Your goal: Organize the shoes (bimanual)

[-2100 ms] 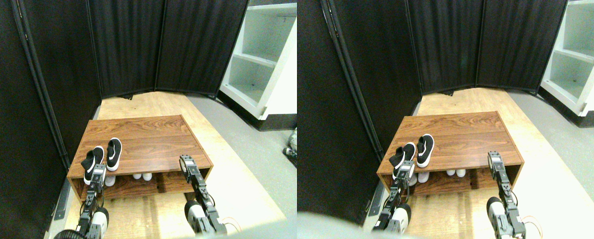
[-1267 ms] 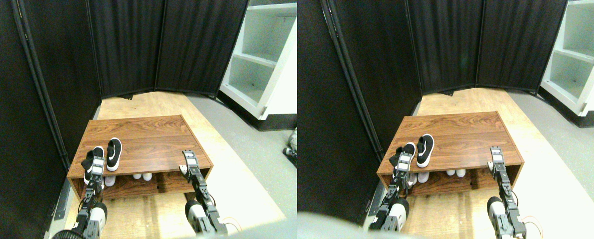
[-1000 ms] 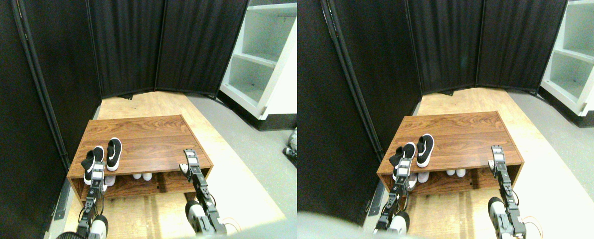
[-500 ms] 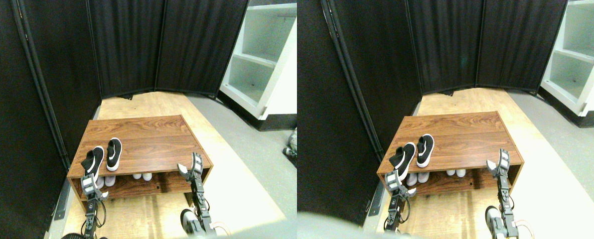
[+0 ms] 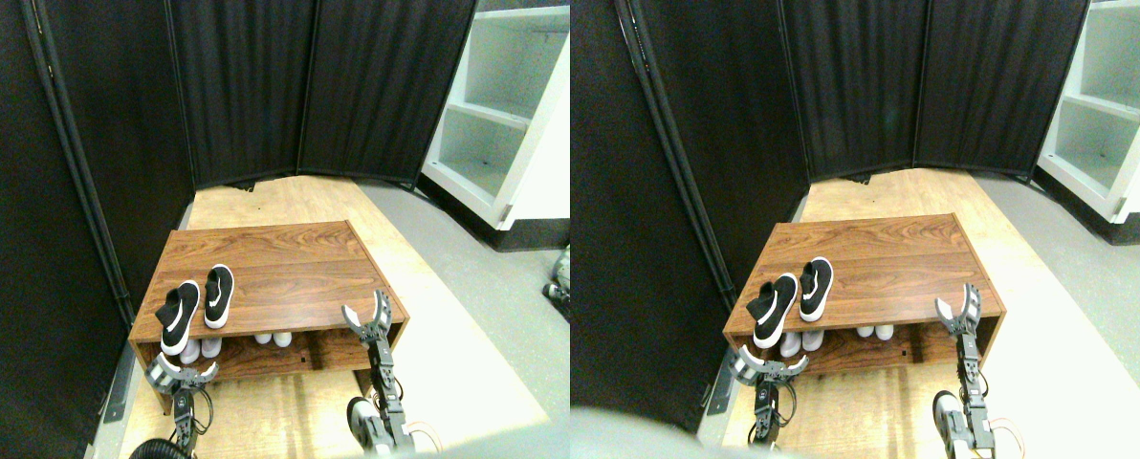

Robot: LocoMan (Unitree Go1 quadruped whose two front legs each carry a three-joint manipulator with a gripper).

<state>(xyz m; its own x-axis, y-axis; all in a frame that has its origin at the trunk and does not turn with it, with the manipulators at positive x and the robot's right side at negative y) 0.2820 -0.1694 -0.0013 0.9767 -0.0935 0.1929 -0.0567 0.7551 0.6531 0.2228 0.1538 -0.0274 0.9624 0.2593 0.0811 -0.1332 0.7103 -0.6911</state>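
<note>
Black sneakers (white soles, white side mark) sit on a reddish-brown wood-grain shoe rack before black curtains.

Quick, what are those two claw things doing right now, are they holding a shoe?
Left end effector: open, holding nothing.
Right end effector: open, holding nothing.

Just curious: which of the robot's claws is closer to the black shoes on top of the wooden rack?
The left gripper: it hangs just below the black shoes, at the rack's front-left corner. The right gripper sits at the front-right corner.

black shoes on wooden rack
</note>
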